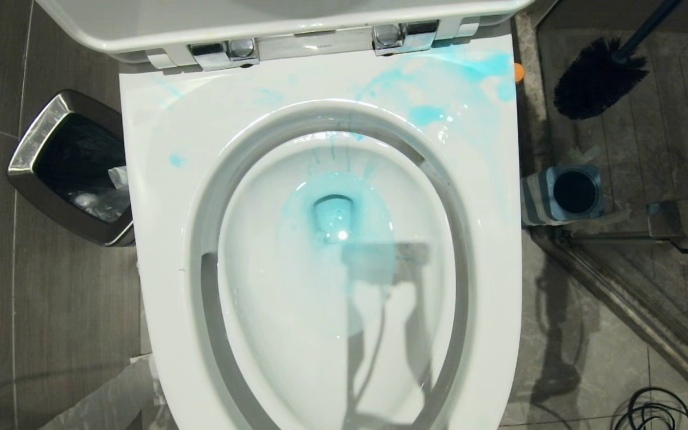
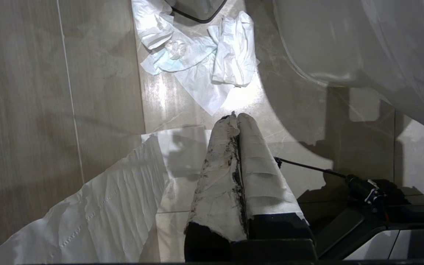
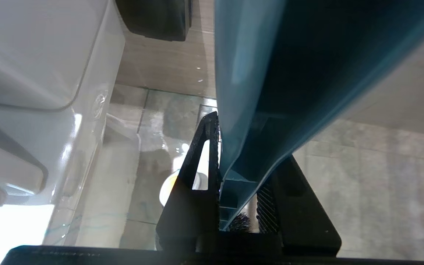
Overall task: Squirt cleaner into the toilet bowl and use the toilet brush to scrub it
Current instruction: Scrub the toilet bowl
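The toilet bowl (image 1: 272, 310) stands open with its lid up. Turquoise cleaner tints the water (image 1: 335, 218) and is smeared over the seat's far right corner (image 1: 439, 74). Only the cleaner's orange cap (image 1: 519, 71) peeks out beside that corner. The toilet brush (image 1: 598, 77) hangs in the air to the right of the toilet, bristles down, above the floor behind its holder (image 1: 565, 194). My right gripper (image 3: 248, 147) is shut on the brush's blue handle (image 3: 256, 73); the gripper is out of the head view. My left gripper (image 2: 237, 117) is shut and empty, low beside the toilet's base (image 2: 344, 36).
A steel-rimmed bin (image 1: 69, 167) stands left of the toilet. A glass shower partition with a metal hinge (image 1: 681, 216) runs along the right. Black cable (image 1: 657, 409) coils on the floor at front right. Crumpled tissues (image 2: 201, 55) lie on the floor.
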`<state>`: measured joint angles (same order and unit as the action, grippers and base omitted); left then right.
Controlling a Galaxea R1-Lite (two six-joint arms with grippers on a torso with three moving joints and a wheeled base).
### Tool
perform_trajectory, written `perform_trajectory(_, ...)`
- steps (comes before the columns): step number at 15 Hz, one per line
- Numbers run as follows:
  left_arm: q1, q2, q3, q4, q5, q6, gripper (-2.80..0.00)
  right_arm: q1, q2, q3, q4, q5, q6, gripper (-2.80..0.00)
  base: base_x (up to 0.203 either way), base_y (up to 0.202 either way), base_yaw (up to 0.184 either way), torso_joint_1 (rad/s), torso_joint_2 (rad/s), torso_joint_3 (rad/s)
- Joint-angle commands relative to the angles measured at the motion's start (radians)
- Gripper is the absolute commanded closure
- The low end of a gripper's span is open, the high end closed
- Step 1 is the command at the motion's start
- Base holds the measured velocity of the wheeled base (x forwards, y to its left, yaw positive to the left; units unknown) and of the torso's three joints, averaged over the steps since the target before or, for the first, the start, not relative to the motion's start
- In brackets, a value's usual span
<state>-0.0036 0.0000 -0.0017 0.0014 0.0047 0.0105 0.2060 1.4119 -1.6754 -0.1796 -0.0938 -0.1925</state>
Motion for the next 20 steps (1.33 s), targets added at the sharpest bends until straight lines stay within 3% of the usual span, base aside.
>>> perform_trajectory(1,-0.001,0.002,0.0,0.001,0.001,0.005,0.0,0.035,0.003,-0.056,0.038,-0.016,-0.033,0.0,0.0,0.0,0.0,0.0,0.0,0.0)
perform_trajectory(4,0.001,0.002,0.0,-0.001,0.0,0.002,0.0,0.094,-0.012,-0.065,0.042,-0.085,-0.065,0.0,0.0,0.0,0.0,0.0,0.0,0.0)
perform_trajectory(7,-0.001,0.002,0.0,-0.001,-0.002,-0.009,0.0,0.211,-0.026,-0.09,0.042,-0.23,-0.104,0.0,0.0,0.0,0.0,0.005,0.0,0.122)
perform_trajectory(12,-0.001,0.002,0.0,-0.001,-0.002,-0.006,0.0,0.245,-0.024,-0.215,0.117,-0.26,-0.185,0.0,0.0,0.0,0.0,0.002,0.0,0.193)
perform_trajectory(16,-0.001,0.002,0.0,-0.001,-0.002,-0.004,0.0,0.409,-0.026,-0.256,0.193,-0.391,-0.189,0.0,0.0,0.0,0.0,0.004,0.0,0.199)
perform_trajectory(20,-0.001,0.002,0.0,-0.001,-0.002,-0.004,0.0,0.508,0.009,-0.256,0.194,-0.449,-0.187,0.0,0.0,0.0,0.0,0.0,0.0,0.199)
